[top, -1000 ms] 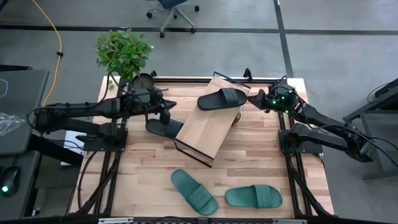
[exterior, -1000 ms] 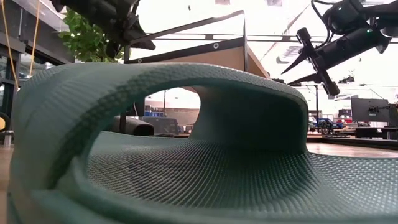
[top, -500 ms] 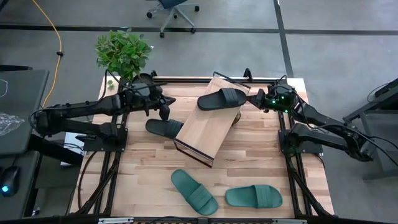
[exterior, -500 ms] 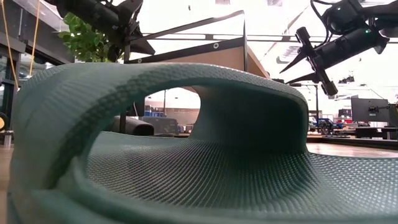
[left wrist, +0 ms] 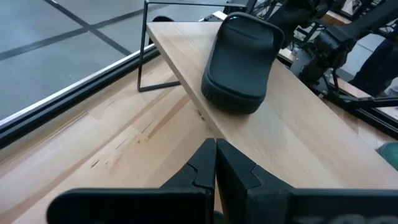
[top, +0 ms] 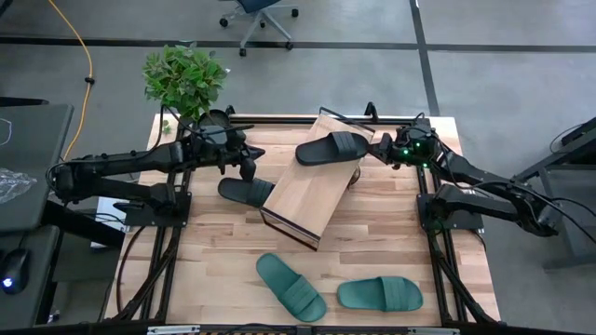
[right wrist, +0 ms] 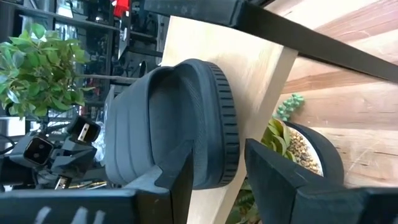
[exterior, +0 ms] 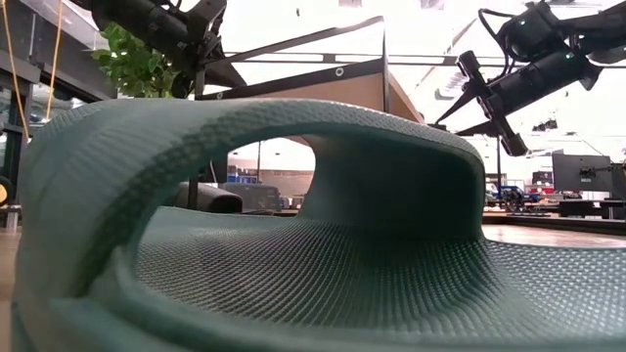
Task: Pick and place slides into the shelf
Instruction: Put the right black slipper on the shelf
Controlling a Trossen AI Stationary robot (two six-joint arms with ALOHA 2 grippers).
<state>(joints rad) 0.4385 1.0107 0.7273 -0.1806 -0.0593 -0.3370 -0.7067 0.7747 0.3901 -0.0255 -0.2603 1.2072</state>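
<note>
With one black slide point(top: 332, 148) resting on the shelf point(top: 312, 191), the right gripper point(top: 381, 153) hovers released at its 3 o'clock, while the clenched, empty left gripper point(top: 248, 170) must open for the second black slide point(top: 244, 193).

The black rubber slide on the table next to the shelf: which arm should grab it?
Probably left. The left gripper, shut, hovers well above and behind the black rubber slide; the right gripper is open beyond the slanted light-wood shelf.
</note>
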